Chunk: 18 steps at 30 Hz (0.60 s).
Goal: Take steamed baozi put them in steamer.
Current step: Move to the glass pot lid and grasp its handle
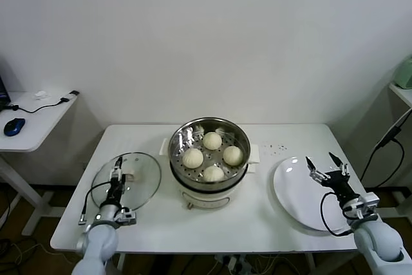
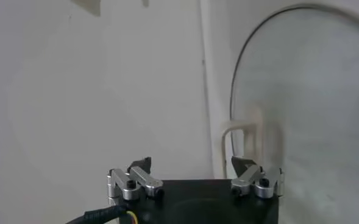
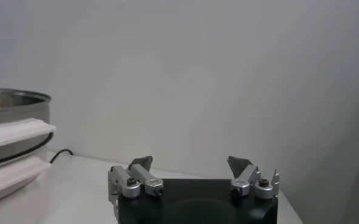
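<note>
Four baozi [image 1: 213, 156] sit in the steamer [image 1: 209, 134] at frame centre; right gripper [image 1: 327, 165] gapes empty over the plate [image 1: 293, 191], lower right. Left gripper [image 1: 116, 175], apparently spread, risks knocking the lid [image 1: 141, 178].

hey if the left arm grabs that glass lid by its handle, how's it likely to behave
The glass lid lies flat beside the steamer and looks rigid, probably breakable if dropped. Its smooth dome is likely slippery, so its white handle seems the safer grip. The left gripper, open, hovers over it.
</note>
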Tool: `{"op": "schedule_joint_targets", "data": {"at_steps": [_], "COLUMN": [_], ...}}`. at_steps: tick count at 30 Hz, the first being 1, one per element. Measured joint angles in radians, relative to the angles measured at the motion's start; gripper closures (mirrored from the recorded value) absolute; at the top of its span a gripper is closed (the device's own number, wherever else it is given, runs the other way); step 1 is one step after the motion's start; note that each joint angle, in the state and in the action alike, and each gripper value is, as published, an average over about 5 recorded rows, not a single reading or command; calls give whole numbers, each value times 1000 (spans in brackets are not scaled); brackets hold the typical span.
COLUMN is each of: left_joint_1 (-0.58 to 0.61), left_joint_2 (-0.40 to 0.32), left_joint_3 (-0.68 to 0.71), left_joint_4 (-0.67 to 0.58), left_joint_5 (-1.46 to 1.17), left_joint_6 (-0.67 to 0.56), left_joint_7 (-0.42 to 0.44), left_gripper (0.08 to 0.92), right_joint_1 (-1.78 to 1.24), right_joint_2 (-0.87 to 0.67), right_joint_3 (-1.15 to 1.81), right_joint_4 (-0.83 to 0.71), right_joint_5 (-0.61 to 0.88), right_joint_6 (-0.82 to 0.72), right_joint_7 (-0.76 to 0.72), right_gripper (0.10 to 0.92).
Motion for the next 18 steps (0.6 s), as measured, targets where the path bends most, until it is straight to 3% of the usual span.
{"op": "schedule_joint_targets", "data": {"at_steps": [6,18], "left_joint_1": [-40,-65], "left_joint_2": [4,11], "left_joint_3": [4,2], "left_joint_4": [40,80], "left_joint_5": [-4,-8], "left_joint_6": [0,-9], "left_joint_7": [-5,-1], "left_gripper": [225,571], "right_joint_1": [-3,4], "right_joint_2": [9,26], "right_joint_3": [8,20], "right_joint_4": [-14,-42], "right_joint_5": [-12,-35], "right_joint_6": [9,24], "right_joint_7": [-12,-27], "right_gripper": [203,203]}}
